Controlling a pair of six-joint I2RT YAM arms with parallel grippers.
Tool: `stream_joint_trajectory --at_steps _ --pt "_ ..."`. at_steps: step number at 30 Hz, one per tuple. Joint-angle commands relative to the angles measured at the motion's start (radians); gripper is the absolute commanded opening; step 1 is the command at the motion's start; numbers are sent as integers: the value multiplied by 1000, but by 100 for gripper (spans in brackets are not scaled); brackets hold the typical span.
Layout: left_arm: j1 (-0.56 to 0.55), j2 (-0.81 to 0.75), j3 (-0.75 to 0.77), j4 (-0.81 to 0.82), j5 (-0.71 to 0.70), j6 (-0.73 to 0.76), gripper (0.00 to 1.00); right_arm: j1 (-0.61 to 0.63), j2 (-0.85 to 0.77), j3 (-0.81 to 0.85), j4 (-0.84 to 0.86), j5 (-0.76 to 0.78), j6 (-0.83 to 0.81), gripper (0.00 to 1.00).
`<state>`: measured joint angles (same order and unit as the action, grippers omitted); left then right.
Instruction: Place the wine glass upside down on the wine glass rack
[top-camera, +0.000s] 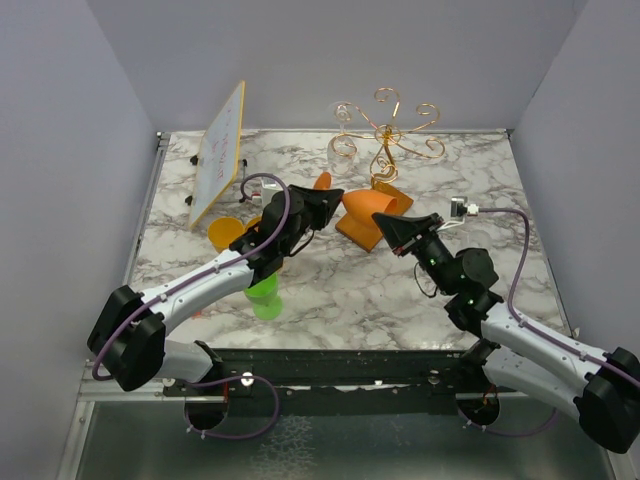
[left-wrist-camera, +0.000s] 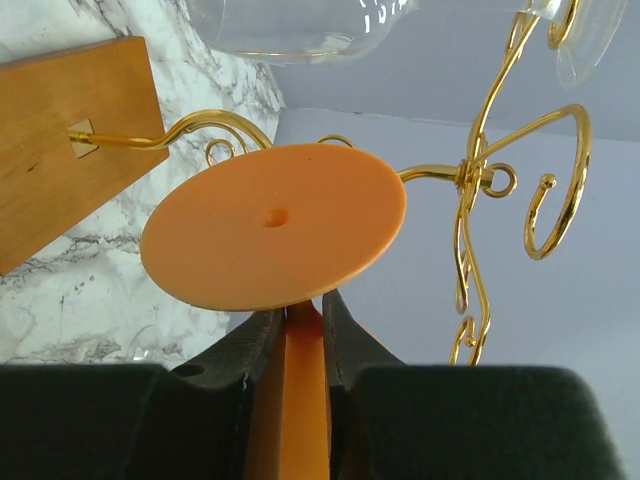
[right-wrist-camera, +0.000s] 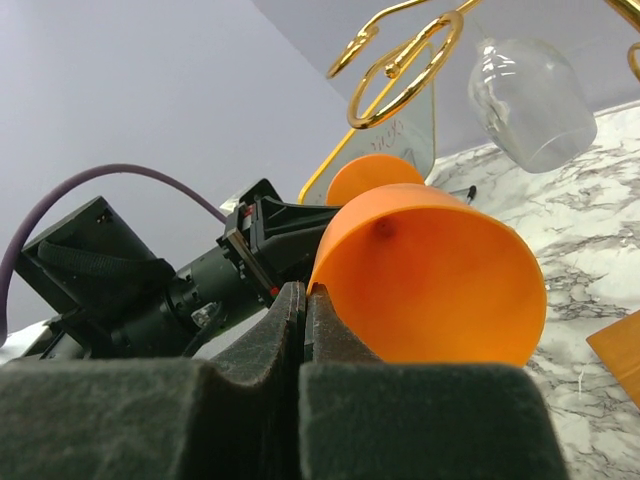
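Note:
The orange plastic wine glass (top-camera: 378, 206) lies sideways in the air between my two arms. My left gripper (left-wrist-camera: 298, 310) is shut on its stem (left-wrist-camera: 295, 390), just behind the round foot (left-wrist-camera: 270, 225). My right gripper (right-wrist-camera: 305, 292) is shut on the rim of the bowl (right-wrist-camera: 430, 280), pinching the thin wall. In the top view the left gripper (top-camera: 326, 205) comes from the left and the right gripper (top-camera: 388, 222) from the right. The gold wire wine glass rack (top-camera: 387, 128) stands just behind, on its wooden base (left-wrist-camera: 60, 150).
A clear glass (right-wrist-camera: 530, 100) hangs upside down on the rack's left side (top-camera: 343, 148). A tilted whiteboard (top-camera: 218, 153) stands at the back left, with an orange object (top-camera: 225, 232) in front of it. A green cup (top-camera: 265, 297) sits under my left arm.

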<state>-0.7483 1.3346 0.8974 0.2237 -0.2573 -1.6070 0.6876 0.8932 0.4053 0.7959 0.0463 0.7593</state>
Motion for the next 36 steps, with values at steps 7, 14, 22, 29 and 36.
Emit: stream_joint_trajectory --at_steps 7,14,22,29,36 --pt "-13 -22 20 56 -6 86 0 4 -29 14 -52 -103 1 21" --pt "-13 -80 -22 76 -63 227 0 4 -141 42 -273 -58 -43 56" --pt "-13 -188 -68 109 -114 559 0 4 -257 97 -532 22 -88 62" --pt "-13 -270 -127 166 -81 702 0 4 -325 99 -605 74 -110 62" --pt "-13 -287 -119 225 59 1054 0 4 -348 101 -628 98 -114 62"
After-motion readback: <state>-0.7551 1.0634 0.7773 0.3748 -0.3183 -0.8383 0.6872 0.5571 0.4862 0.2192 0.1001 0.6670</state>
